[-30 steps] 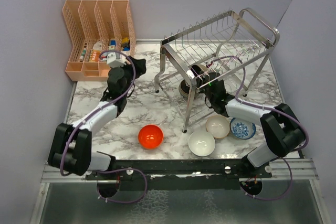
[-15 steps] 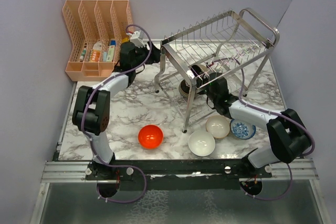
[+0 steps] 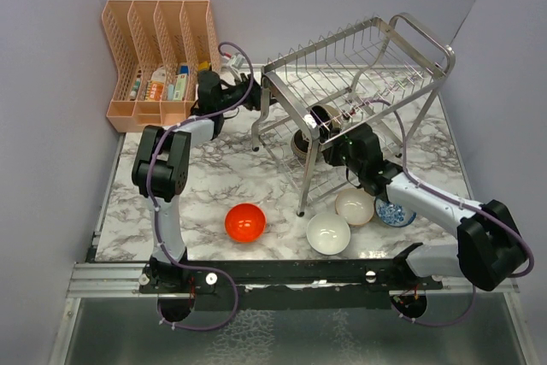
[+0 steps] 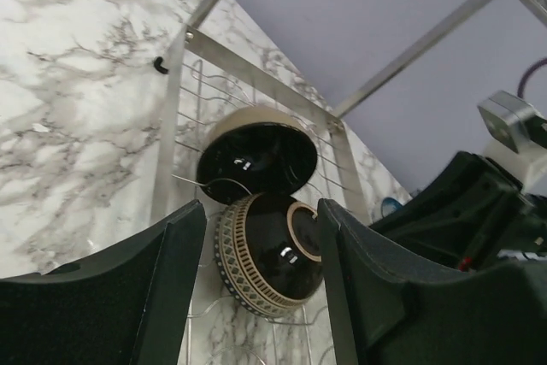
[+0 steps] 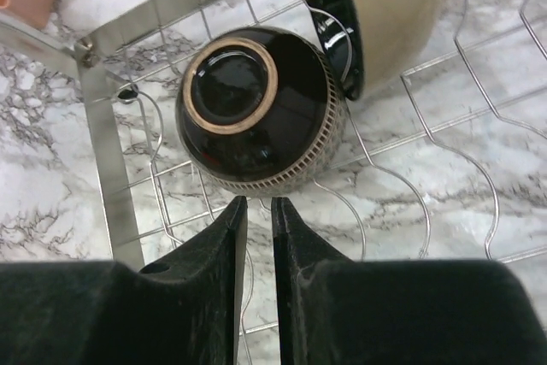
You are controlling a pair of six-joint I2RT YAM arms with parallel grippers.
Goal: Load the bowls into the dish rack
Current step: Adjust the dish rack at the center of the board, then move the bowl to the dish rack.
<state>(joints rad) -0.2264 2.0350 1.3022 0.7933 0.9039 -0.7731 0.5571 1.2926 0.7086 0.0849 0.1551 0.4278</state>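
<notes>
The steel dish rack (image 3: 416,33) stands at the back right. On its lower tier lie a dark bowl with a patterned band and tan foot ring (image 5: 256,108) and a beige bowl with a black inside (image 5: 393,6), set on edge against it. Both also show in the left wrist view, the dark bowl (image 4: 265,254) and the beige one (image 4: 256,156). My right gripper (image 5: 259,211) is shut and empty, just short of the dark bowl. My left gripper (image 4: 261,288) is open and empty at the rack's left end (image 3: 263,96). Red-orange (image 3: 244,221), white (image 3: 328,232), beige-pink (image 3: 355,206) and blue-patterned (image 3: 395,211) bowls sit on the table.
A peach slotted organiser (image 3: 158,49) with small items stands at the back left, close behind my left arm. The rack's front leg (image 3: 303,185) stands between the red-orange bowl and the other table bowls. Walls close in left and right.
My left arm has swung from beside the organiser across to the rack's left end. My right arm has drawn back a little, its gripper staying in the lower tier by the dark bowls.
</notes>
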